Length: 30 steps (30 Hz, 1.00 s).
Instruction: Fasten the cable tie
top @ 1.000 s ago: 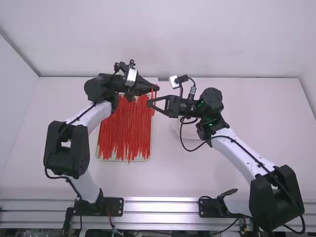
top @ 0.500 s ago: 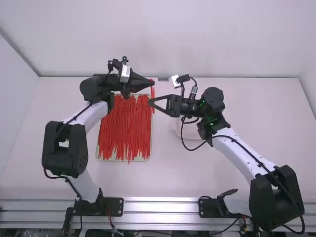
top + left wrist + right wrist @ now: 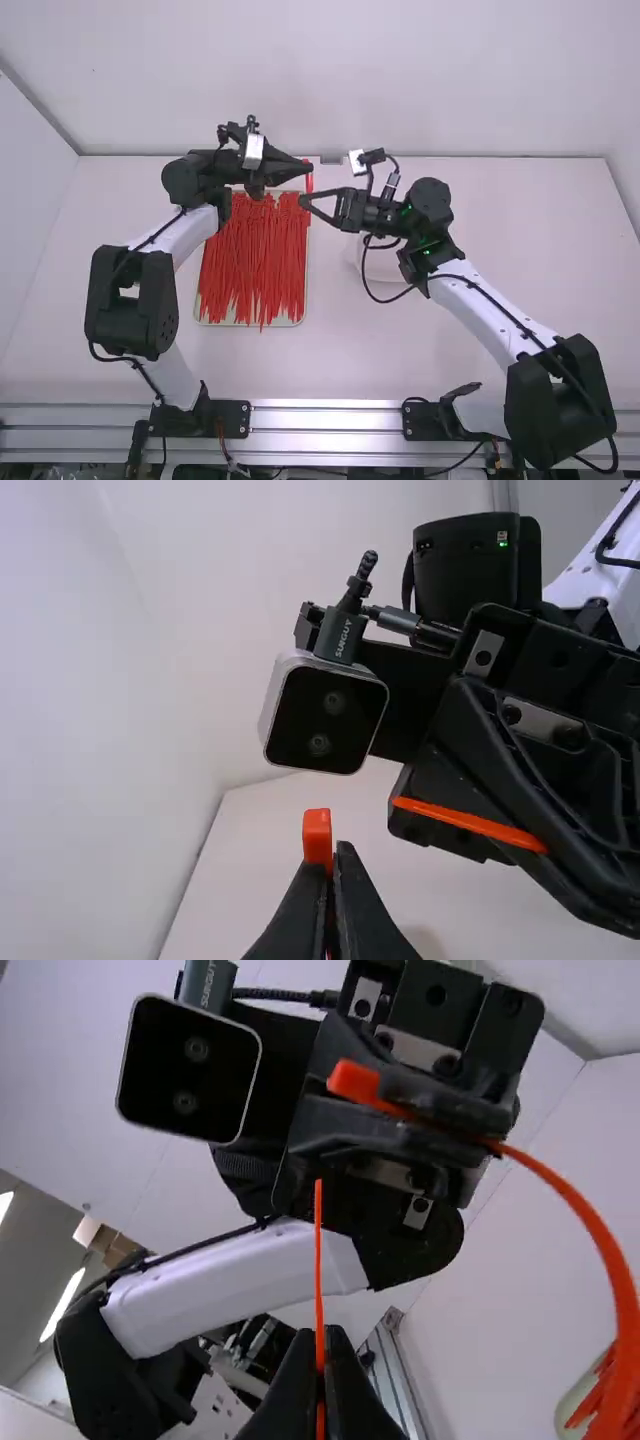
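The left hand pinches the tie head; the right hand, at its 6 o'clock, pinches the tail. Feed the tip squarely into the head, without twisting.

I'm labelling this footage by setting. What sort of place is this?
Most likely a robotics lab workcell: a left arm and right arm mounted on an aluminium rail, a plain white table walled in white, and a tray of red cable ties.

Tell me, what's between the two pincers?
A red cable tie: the right wrist view shows its thin tail running from the right pincer toward the left pincer, which pinches its head.
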### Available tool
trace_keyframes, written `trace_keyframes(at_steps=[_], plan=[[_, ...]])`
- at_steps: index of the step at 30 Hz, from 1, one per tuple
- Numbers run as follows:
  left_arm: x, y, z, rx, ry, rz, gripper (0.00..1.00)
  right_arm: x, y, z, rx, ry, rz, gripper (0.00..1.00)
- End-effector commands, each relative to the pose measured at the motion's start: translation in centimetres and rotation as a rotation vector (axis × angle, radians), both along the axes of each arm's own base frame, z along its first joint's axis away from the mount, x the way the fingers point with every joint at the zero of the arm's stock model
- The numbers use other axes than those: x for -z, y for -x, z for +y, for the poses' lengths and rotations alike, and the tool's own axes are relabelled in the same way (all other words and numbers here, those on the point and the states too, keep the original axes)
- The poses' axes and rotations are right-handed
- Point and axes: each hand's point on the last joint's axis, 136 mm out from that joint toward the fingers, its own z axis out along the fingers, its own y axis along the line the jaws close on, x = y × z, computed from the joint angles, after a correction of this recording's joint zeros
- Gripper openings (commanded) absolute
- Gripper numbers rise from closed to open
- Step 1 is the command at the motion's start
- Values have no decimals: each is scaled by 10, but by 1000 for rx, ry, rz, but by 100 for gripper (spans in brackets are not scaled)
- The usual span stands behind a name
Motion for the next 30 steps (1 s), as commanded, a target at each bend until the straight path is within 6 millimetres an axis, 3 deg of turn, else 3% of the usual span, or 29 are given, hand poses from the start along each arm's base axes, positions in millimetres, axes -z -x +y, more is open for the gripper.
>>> trace_keyframes(at_steps=[1, 30], plan=[[2, 4, -5, 13, -2, -28, 1, -4, -1, 0, 20, -11, 0, 0], [7, 7, -11, 25, 1, -43, 1, -3, -9, -2, 62, -14, 10, 0]])
